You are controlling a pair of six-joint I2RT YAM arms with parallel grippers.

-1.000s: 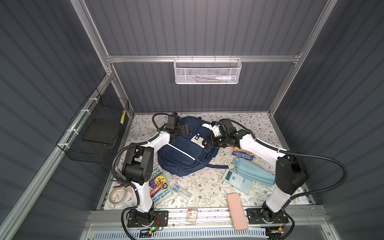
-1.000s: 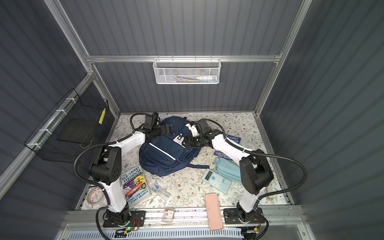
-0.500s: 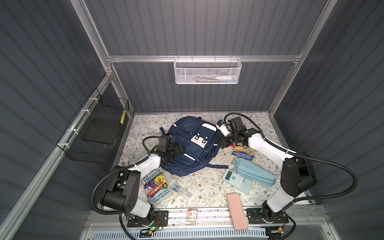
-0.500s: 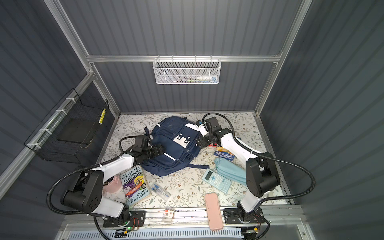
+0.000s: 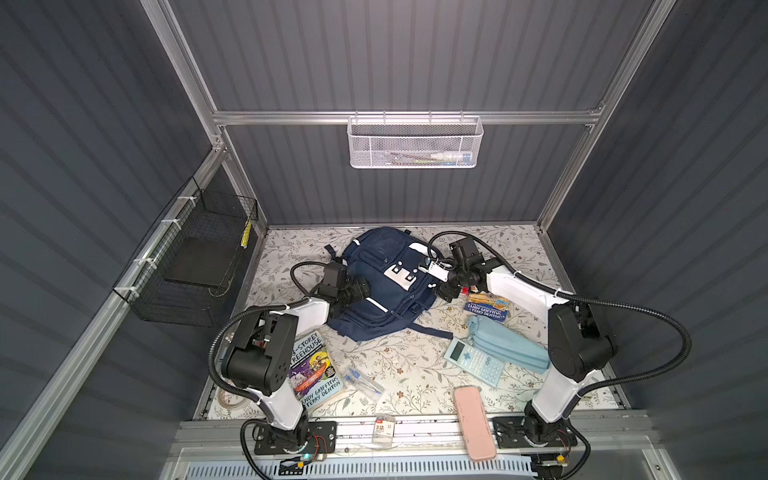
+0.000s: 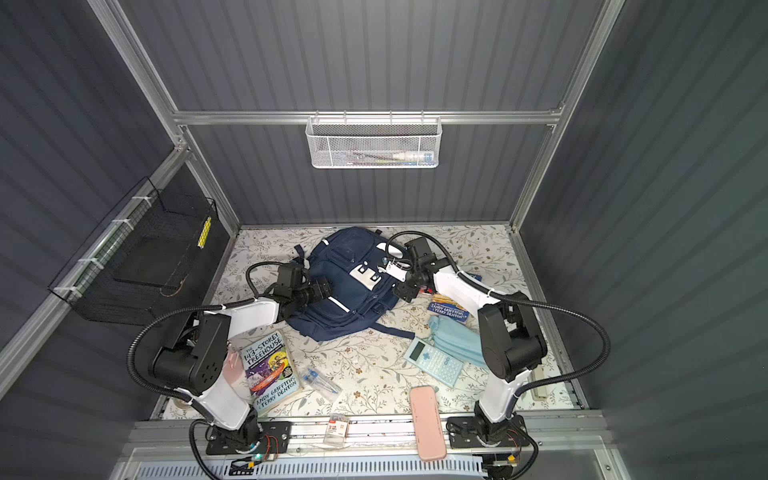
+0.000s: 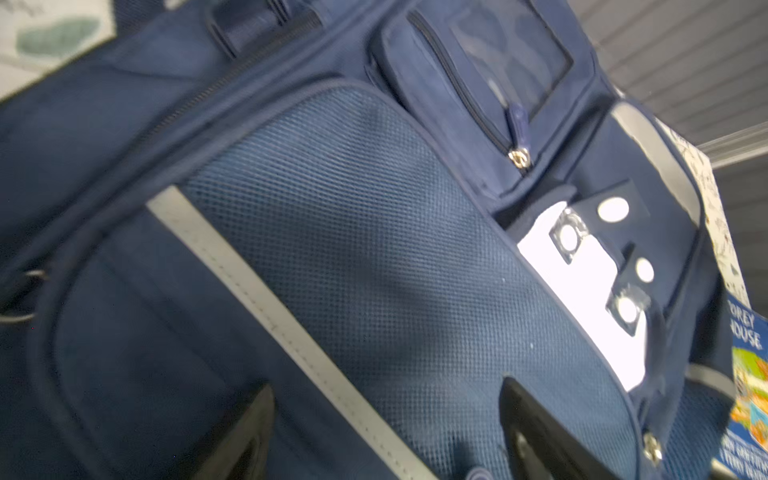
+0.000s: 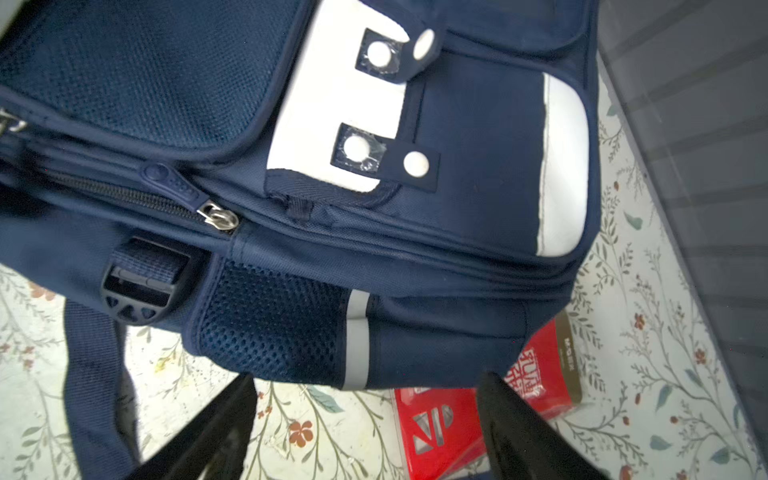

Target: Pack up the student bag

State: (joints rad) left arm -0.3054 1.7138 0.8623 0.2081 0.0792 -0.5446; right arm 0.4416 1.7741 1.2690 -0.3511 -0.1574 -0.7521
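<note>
Floral tabletop point(image 5: 399, 365), and the navy bag point(image 5: 386, 299) lies front-up at mid-table, zips shut. Over its mesh pocket point(image 7: 374, 249) the left gripper point(image 7: 386, 440) is spread wide, gripping nothing. The right gripper point(image 8: 368, 386) gapes empty beside the side pocket point(image 8: 270, 324). Best play: pin the fabric, pinch the zip pull point(image 8: 216, 218), draw steadily.

Bare mat point(image 5: 407, 357) lies between student bag point(image 5: 382, 282), pens point(image 5: 362, 380), calculator point(image 5: 473, 362).

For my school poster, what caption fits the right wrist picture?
Open jaws beside the navy student bag, a red packet showing between them on the floral tabletop.
</note>
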